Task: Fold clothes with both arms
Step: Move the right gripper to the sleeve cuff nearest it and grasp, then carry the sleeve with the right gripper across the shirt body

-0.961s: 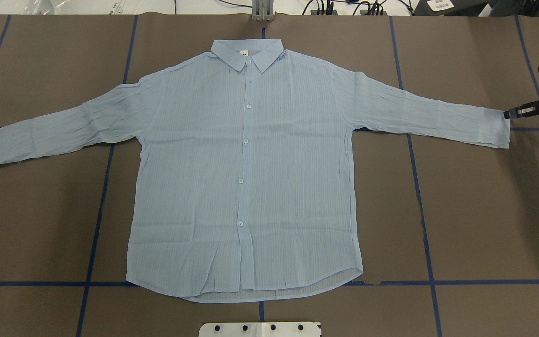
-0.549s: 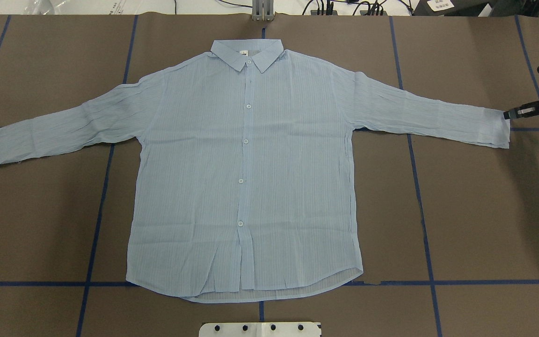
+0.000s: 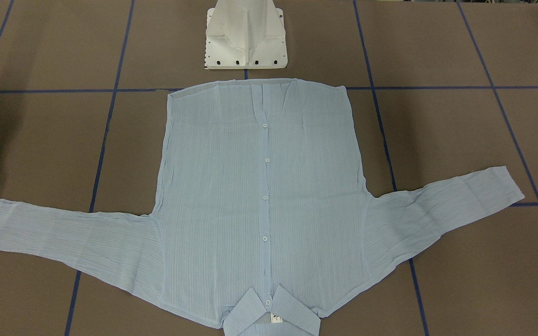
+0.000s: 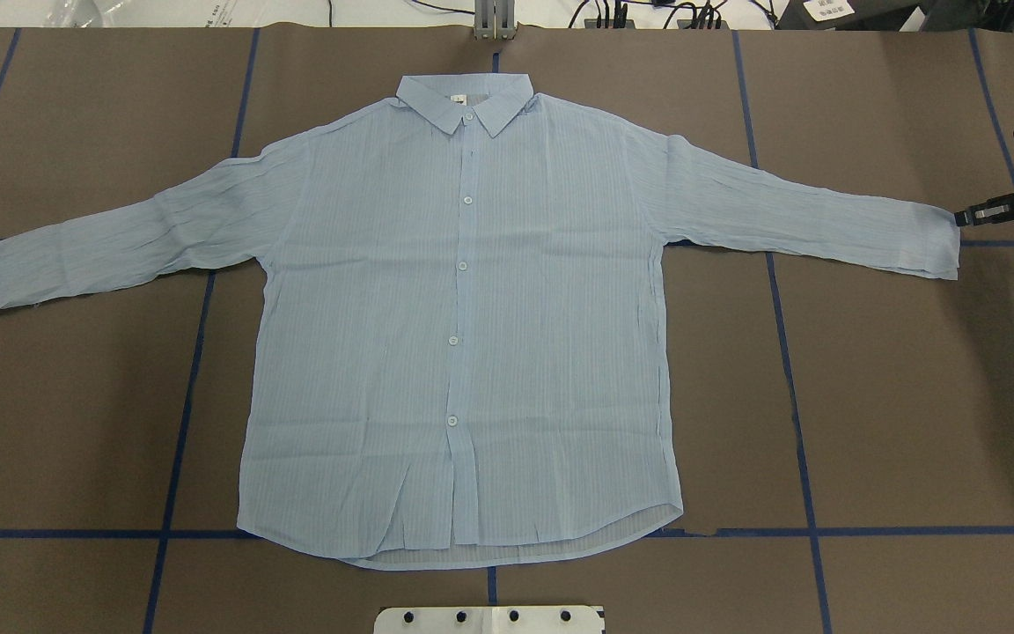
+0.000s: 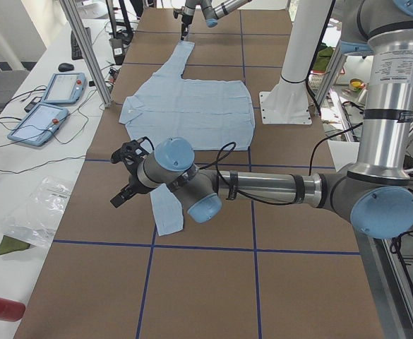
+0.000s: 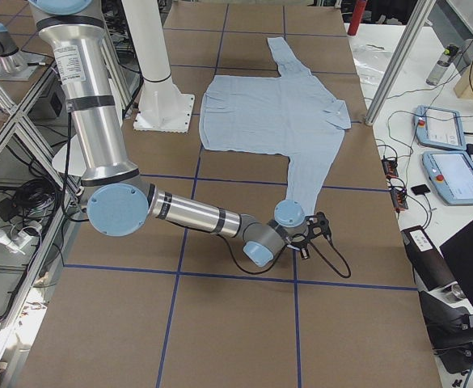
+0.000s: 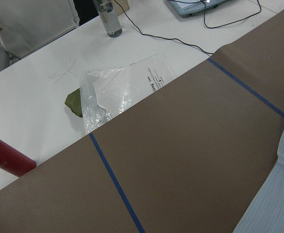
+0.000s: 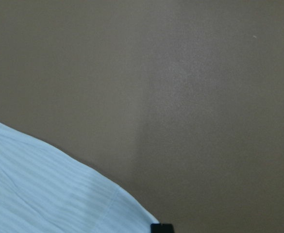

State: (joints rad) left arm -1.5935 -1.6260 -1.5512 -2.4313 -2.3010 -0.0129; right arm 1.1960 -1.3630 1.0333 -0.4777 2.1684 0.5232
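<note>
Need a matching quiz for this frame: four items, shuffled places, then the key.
Items:
1 collar
2 hem
3 right gripper
4 plastic bag

Places:
A on the white bench, off the brown mat
B nearest the white base
C on the table's far side from the robot
D at the end of a sleeve cuff

Pairs: 1-C; 2-B; 3-D; 4-A
</note>
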